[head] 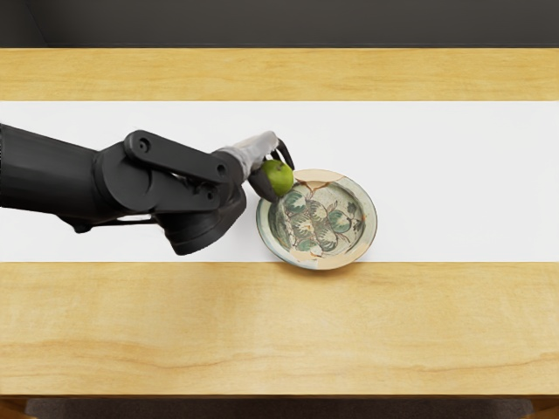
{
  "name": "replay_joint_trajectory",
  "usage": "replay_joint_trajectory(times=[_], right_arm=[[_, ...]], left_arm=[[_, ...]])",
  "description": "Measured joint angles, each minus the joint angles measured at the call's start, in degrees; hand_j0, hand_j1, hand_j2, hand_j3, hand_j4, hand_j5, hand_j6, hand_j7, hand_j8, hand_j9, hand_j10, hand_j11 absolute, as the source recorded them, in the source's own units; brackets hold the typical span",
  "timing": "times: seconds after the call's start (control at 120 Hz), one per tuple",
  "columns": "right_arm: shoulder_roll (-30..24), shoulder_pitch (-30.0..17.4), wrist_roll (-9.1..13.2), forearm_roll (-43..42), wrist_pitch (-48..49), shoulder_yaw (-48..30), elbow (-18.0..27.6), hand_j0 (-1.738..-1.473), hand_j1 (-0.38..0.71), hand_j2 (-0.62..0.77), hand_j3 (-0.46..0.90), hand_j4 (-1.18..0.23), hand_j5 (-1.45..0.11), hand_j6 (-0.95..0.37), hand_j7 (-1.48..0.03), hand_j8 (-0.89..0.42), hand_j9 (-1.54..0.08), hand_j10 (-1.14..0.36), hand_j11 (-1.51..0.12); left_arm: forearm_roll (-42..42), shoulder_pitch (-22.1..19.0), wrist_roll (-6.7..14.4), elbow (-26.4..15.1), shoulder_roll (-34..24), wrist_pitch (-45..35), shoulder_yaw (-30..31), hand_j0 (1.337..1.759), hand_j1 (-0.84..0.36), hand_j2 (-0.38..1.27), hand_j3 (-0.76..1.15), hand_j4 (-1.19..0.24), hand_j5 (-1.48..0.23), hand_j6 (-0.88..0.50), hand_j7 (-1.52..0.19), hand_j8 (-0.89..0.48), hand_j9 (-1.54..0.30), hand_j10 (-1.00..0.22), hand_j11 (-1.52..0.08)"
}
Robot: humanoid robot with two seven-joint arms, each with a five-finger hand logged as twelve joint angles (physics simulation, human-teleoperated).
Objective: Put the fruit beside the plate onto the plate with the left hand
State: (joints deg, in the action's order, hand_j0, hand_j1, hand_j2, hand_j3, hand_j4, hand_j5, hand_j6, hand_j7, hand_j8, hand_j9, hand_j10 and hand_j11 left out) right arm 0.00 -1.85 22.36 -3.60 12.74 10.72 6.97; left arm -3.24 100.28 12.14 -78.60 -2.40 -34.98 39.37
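The left hand [255, 164] has its fingers curled around the green fruit [279, 177], held at the plate's [367, 229] upper-left rim; the plate's middle lies just rightward and toward the desk's near edge.

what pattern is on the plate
A green and brown leafy floral design on the plate, cream rim; seen in the head view.

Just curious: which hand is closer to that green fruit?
Left. The left hand holds the green fruit at the rim of the plate; the right hand is out of view.
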Motion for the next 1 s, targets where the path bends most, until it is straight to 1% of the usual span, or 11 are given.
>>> replay_joint_trajectory(times=[0.292,0.817,0.85,1.0], right_arm=[[0.0,0.0,0.0,0.0,0.0,0.0,0.0,-1.658,-0.35,0.0,0.0,0.0,0.0,0.0,0.0,0.0,0.0,0.0,0.0],[0.0,0.0,0.0,0.0,0.0,0.0,0.0,-1.658,-0.35,0.0,0.0,0.0,0.0,0.0,0.0,0.0,0.0,0.0,0.0],[0.0,0.0,0.0,0.0,0.0,0.0,0.0,-1.658,-0.35,0.0,0.0,0.0,0.0,0.0,0.0,0.0,0.0,0.0,0.0],[0.0,0.0,0.0,0.0,0.0,0.0,0.0,-1.658,-0.35,0.0,0.0,0.0,0.0,0.0,0.0,0.0,0.0,0.0,0.0]], left_arm=[[0.5,0.0,0.0,-1.1,2.4,0.0,-0.4,1.655,-0.22,0.05,0.0,-0.57,-0.73,-0.41,-0.74,-0.44,-0.73,-0.54,-0.73],[0.3,-0.3,-0.1,-1.5,2.4,1.2,-2.2,1.655,-0.22,0.05,0.0,-0.57,-0.72,-0.41,-0.73,-0.44,-0.72,-0.54,-0.72],[0.3,-0.3,-0.2,-1.4,2.4,1.2,-2.2,1.655,-0.22,0.06,0.0,-0.57,-0.71,-0.42,-0.72,-0.45,-0.71,-0.53,-0.71],[0.1,-0.5,-0.3,-1.1,2.4,1.0,-2.4,1.657,-0.14,0.07,0.0,-0.46,-0.58,-0.39,-0.59,-0.4,-0.58,-0.44,-0.58]])
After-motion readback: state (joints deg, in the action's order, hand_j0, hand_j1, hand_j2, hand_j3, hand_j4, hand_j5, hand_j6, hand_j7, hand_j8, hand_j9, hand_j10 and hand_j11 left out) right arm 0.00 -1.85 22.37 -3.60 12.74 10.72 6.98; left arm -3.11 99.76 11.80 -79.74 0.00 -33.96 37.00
